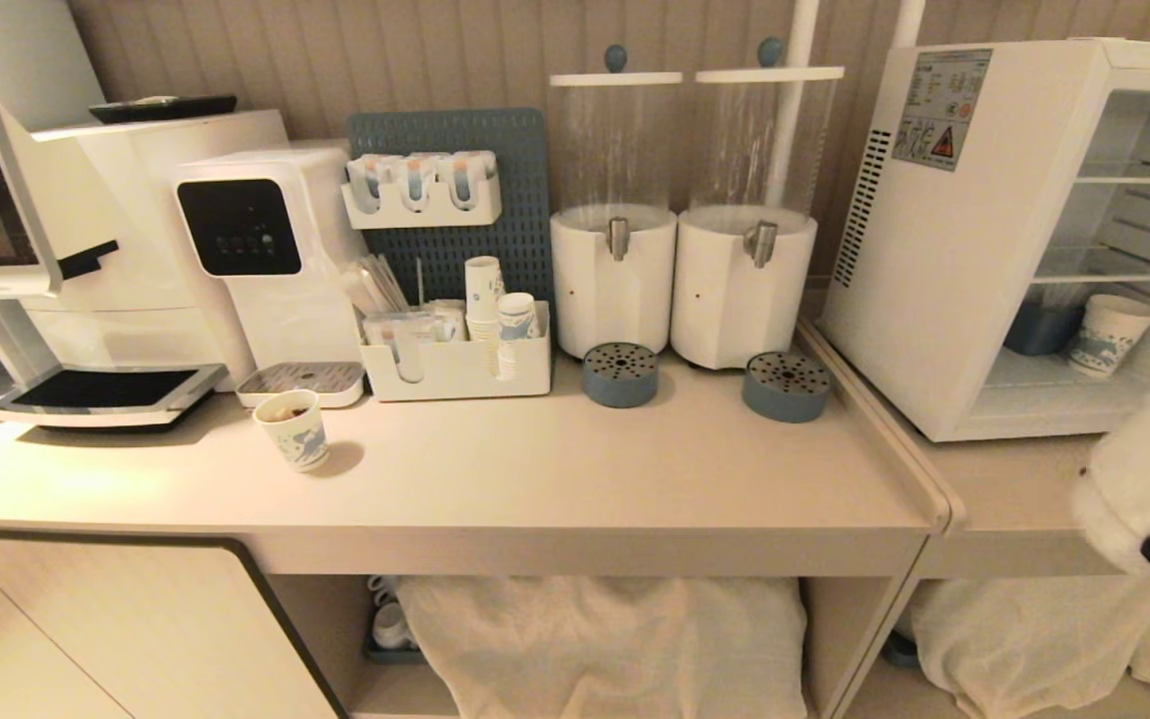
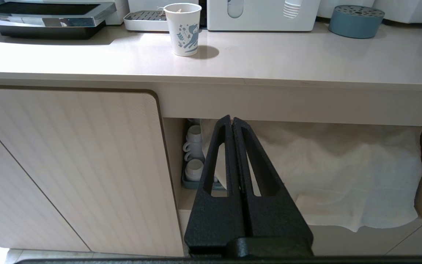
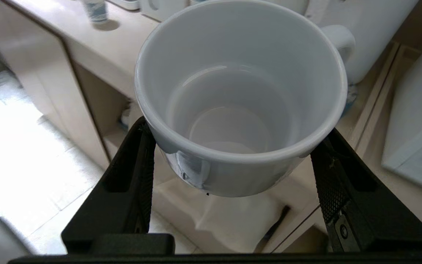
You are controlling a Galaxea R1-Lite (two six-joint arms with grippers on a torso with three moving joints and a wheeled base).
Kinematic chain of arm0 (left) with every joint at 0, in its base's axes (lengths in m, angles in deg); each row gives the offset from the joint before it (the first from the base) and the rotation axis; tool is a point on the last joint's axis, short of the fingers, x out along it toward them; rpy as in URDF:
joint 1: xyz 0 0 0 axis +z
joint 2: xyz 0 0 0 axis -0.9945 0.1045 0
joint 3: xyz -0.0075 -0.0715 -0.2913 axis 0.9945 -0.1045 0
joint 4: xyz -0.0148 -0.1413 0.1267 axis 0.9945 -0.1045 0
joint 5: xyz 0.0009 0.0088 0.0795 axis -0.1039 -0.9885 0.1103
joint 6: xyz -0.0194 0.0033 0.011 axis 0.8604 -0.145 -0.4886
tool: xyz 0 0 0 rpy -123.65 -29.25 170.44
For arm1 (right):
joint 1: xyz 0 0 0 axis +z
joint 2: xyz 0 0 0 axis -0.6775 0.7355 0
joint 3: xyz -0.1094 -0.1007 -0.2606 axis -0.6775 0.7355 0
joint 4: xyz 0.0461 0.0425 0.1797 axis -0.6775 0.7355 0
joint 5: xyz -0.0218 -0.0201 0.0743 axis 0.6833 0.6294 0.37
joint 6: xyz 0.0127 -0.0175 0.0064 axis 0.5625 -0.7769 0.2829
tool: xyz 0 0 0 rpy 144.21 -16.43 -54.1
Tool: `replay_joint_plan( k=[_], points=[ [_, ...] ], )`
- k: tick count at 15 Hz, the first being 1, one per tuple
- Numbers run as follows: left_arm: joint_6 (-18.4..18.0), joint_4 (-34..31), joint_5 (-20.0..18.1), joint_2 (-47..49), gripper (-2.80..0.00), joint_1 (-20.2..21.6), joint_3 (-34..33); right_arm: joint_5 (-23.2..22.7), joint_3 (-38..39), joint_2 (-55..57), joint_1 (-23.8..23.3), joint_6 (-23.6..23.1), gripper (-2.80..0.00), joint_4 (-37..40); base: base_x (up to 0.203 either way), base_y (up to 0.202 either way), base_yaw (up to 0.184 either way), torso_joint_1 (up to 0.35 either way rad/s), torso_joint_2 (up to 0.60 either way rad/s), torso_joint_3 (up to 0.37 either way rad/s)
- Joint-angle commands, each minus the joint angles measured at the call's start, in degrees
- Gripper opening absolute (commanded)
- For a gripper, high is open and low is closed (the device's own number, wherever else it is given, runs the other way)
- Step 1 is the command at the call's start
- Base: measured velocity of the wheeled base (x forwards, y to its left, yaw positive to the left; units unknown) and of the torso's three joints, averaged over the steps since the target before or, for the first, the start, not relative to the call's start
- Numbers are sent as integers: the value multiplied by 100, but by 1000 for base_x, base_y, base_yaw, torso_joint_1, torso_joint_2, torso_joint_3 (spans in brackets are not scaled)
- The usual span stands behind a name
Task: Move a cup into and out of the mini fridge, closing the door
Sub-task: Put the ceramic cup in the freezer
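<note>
Cup [image 3: 240, 110], white and seemingly empty, sits clamped between the right gripper [image 3: 233, 161] fingers, in front of the open mini fridge [image 1: 994, 230]; left gripper [image 2: 232, 126] fingers pressed together.

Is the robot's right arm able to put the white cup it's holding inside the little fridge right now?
Probably yes. The right gripper holds the cup just in front of the mini fridge, whose front stands open. The bottom shelf has bare room beside a paper cup and a blue container.
</note>
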Motion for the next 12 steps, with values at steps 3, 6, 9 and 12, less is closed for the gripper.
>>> replay_joint_plan(
  k=[3, 6, 9, 12],
  points=[
    [4, 0, 2, 6, -280, 2, 0, -93, 790, -1700, -33, 138, -280, 303, 0, 0, 0, 0, 0, 0],
    [12, 0, 2, 6, -280, 2, 0, -86, 1024, -2603, 301, 478, -280, 866, 0, 0, 0, 0, 0, 0],
    [12, 0, 2, 6, -280, 2, 0, 567, 1165, -3279, 912, 639, -280, 1528, 0, 0, 0, 0, 0, 0],
    [12, 0, 2, 6, -280, 2, 0, 1311, 1501, -3634, 865, 711, -280, 1242, 0, 0, 0, 0, 0, 0]
  ],
)
